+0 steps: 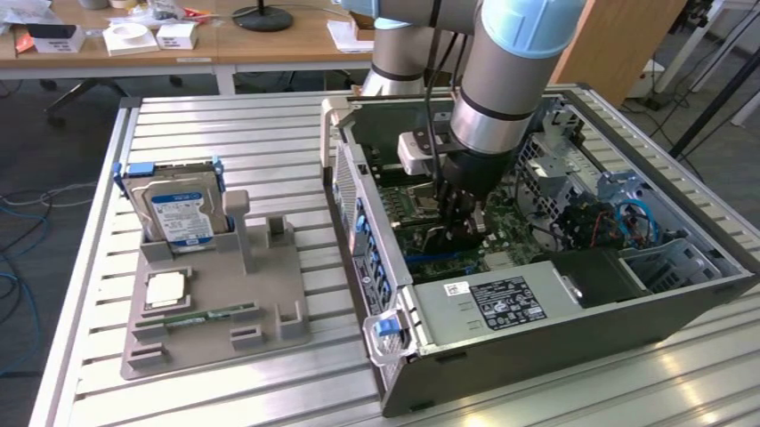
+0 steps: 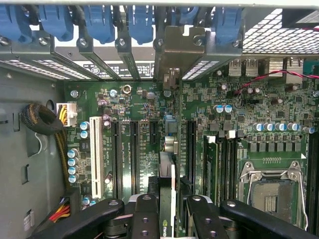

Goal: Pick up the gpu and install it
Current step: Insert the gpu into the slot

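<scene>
The gpu [image 2: 167, 174] stands on edge inside the case [image 1: 570, 356], seen edge-on in the wrist view as a thin pale-and-dark strip running over the motherboard [image 2: 279, 99]. It lines up with one of the long black slots [image 2: 191, 149]. Its metal bracket [image 2: 174, 47] sits at the rear wall among the blue latches [image 2: 99, 22]. Whether the card's edge is fully down in the slot cannot be told.

The tool [image 2: 168, 216] is clamped on the gpu. Its black fingers [image 2: 144, 216] press on either side of the card at the end away from the bracket, and a green logo patch shows between them. In the exterior view the tool [image 1: 461, 213] hangs from the arm [image 1: 505, 80], which reaches straight down into the middle of the open case.

Beside the card on the motherboard are more black slots, a white slot [image 2: 97, 157] and the open CPU socket [image 2: 271, 191]. A power supply [image 1: 499, 302] with a black label fills the near end of the case.

The case lies on its side on the slatted desk [image 1: 214, 124]. Well apart from it, toward the exterior view's left, a grey tray [image 1: 214, 342] holds an upright hard drive [image 1: 178, 209], a CPU [image 1: 166, 289] and a memory stick [image 1: 214, 314].
</scene>
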Robot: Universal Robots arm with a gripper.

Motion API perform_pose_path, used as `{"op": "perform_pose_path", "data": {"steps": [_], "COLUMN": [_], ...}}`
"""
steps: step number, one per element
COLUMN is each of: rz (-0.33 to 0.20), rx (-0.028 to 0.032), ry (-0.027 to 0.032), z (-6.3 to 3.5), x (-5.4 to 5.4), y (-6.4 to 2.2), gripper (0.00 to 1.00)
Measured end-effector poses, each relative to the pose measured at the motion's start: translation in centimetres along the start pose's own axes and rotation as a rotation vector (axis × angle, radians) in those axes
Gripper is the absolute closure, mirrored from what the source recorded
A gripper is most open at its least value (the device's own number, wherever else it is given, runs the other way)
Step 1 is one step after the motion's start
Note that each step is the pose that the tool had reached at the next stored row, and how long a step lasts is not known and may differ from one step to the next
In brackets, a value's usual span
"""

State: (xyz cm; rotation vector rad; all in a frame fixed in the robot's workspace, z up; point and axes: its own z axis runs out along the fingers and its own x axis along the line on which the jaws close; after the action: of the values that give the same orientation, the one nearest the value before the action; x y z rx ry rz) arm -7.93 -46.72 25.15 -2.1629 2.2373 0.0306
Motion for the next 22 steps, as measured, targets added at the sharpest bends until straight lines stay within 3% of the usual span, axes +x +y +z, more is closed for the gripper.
{"op": "perform_pose_path", "data": {"steps": [22], "rz": [0.0], "rx": [0.0002], "ry": [-0.0004], "z": [0.08], "x": [-0.01], "y": [0.18], "gripper": [0.74]}}
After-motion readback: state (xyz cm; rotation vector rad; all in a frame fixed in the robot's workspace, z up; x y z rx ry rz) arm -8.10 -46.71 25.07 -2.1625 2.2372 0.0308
